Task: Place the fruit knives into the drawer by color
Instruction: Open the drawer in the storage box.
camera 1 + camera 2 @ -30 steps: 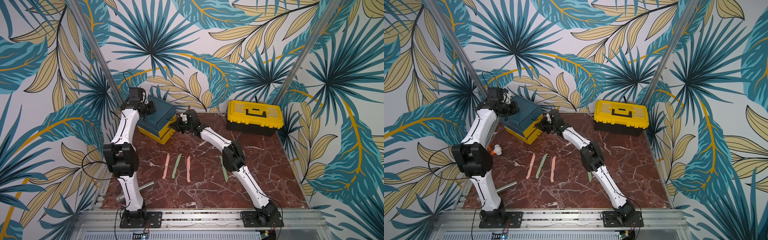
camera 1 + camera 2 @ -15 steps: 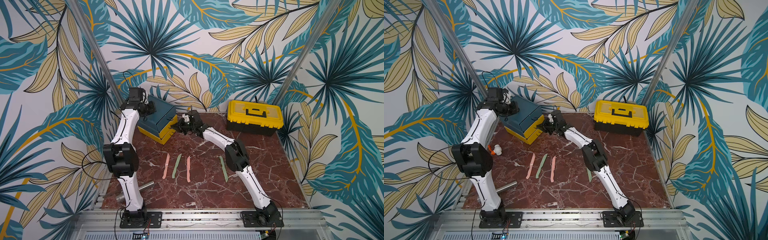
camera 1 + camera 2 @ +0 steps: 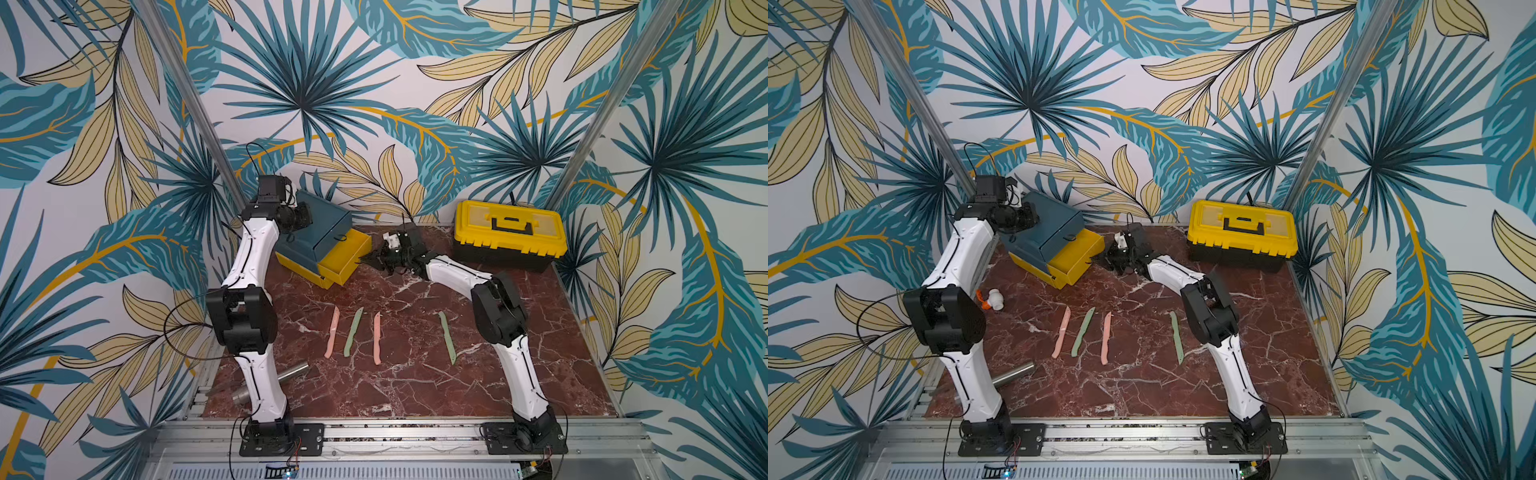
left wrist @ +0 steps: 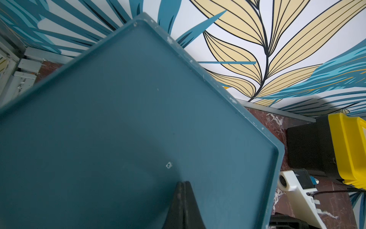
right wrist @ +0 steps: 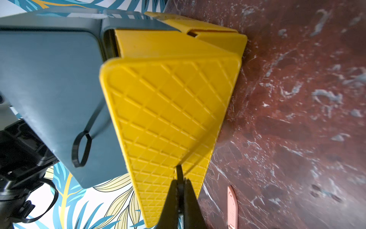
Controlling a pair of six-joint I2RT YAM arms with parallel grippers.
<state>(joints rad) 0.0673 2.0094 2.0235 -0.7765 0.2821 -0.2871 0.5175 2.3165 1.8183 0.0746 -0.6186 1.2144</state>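
Cylinder [image 3: 293,371] of steel lies at the near left of the counter [image 3: 415,395]. Mid-counter, a pink knife [image 3: 332,332], a green knife [image 3: 353,332] and a second pink knife [image 3: 377,338] lie side by side, apart from each other, all pointing near to far, with another green knife [image 3: 447,338] well to their right. At far left sits the chest [image 3: 316,232], one yellow drawer [image 3: 345,257] pulled out; the right tool [image 5: 179,184] pinches its black ring pull [image 5: 179,171]. The teal drawer [image 3: 332,243] above it is closed. The left tool [image 4: 183,190], fingers pressed together, rests on the chest's top. A yellow toolbox [image 3: 509,228] stands at far right.
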